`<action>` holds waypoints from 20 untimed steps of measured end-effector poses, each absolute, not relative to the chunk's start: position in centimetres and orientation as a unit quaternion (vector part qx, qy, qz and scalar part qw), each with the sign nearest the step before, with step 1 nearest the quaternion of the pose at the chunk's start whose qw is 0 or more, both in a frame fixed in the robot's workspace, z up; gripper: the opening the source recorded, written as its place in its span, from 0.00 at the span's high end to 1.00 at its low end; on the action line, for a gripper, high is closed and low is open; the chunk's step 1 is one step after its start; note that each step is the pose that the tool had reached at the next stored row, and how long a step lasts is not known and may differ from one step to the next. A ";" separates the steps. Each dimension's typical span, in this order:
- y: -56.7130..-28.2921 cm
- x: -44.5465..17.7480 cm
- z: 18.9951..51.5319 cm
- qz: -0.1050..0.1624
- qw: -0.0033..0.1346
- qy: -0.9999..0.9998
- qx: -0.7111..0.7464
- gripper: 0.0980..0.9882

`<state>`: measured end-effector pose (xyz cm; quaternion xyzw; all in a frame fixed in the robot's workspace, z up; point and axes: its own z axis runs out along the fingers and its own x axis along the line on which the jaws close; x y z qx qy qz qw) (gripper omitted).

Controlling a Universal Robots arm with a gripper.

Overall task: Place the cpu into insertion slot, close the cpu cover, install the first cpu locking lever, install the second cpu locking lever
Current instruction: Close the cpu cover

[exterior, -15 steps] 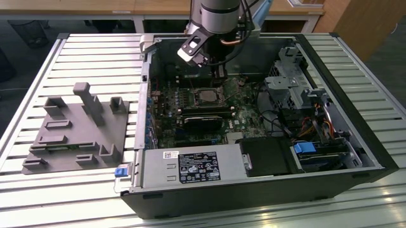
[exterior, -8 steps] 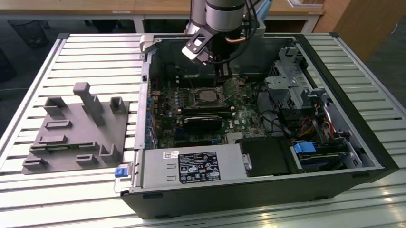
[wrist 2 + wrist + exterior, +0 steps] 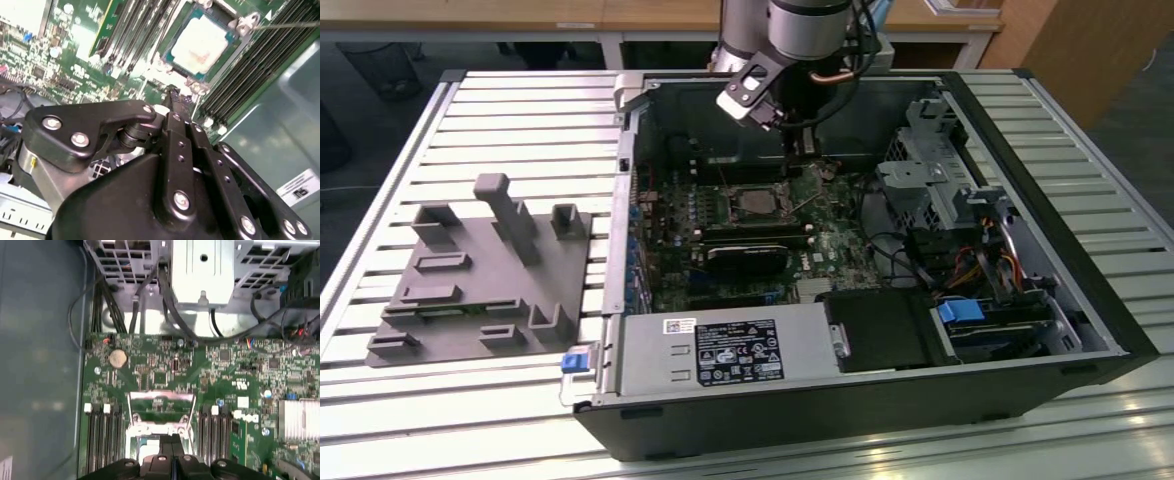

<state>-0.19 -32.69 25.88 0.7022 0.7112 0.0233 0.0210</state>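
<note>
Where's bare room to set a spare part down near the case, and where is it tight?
Bare slatted table lies between the grey fixture and the far edge, and along the case on the exterior view's right. Inside it is crowded: gripper over the motherboard, cables beside.

A single grey robot arm [image 3: 787,30] enters from the top edge of the exterior view and reaches straight down, and its wrist [image 3: 750,85] carries a pale bracket angled toward the exterior view's left. Below the wrist hangs the black end effector [image 3: 793,150], pointing downward and narrowing to a slim tip. In both wrist views its bolted black linkage bars [image 3: 180,150] converge forward to that tip, where the two fingers [image 3: 166,450] lie pressed flat against each other, with just a thin straight seam showing between them.
</note>
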 end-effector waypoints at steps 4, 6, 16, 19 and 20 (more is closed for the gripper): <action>-32.7 0.2 25.9 0.023 0.021 0.711 0.702 0.99; -32.7 0.3 25.9 0.023 0.021 0.711 0.702 0.99; -32.7 1.1 25.9 0.023 0.021 0.711 0.702 0.99; -32.7 1.2 25.9 0.023 0.020 0.711 0.702 0.99; -32.7 1.2 25.9 0.023 0.020 0.711 0.702 0.99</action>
